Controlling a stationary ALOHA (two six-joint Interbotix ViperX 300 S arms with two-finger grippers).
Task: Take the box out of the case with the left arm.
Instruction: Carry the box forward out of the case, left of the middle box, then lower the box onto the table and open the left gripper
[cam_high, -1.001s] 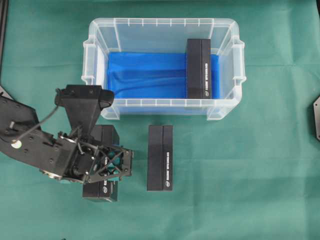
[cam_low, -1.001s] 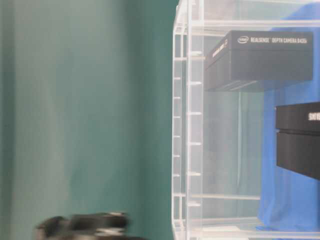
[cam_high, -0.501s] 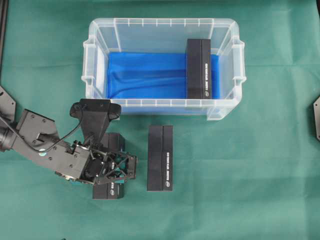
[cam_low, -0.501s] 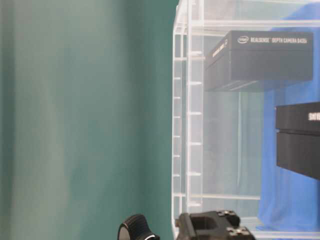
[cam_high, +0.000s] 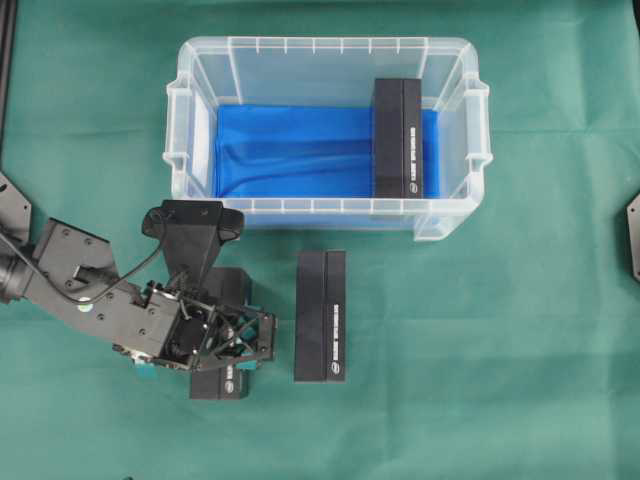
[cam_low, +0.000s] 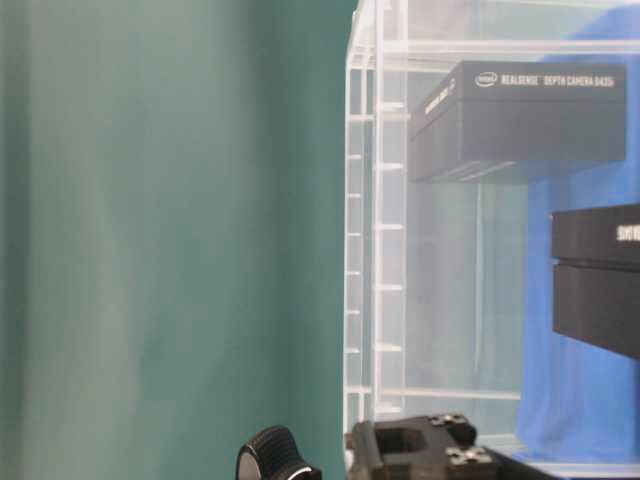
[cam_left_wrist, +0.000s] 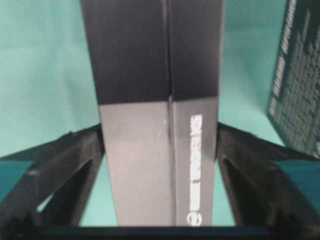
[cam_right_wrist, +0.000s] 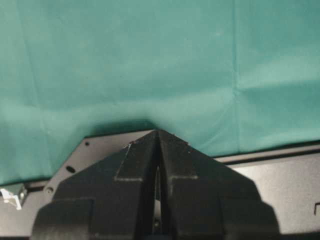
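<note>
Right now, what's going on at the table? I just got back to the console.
The left claw is down over a black box lying on the green cloth in front of the case. Its jaws straddle the box; whether the pads touch it I cannot tell. A second box lies beside it, apart. One box remains inside the case, at its right end. The right claw is shut, off to the side.

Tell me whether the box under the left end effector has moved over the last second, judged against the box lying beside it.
Yes. In the overhead view the box under the left end effector has shifted right, toward the box beside it, narrowing the gap between them.
</note>
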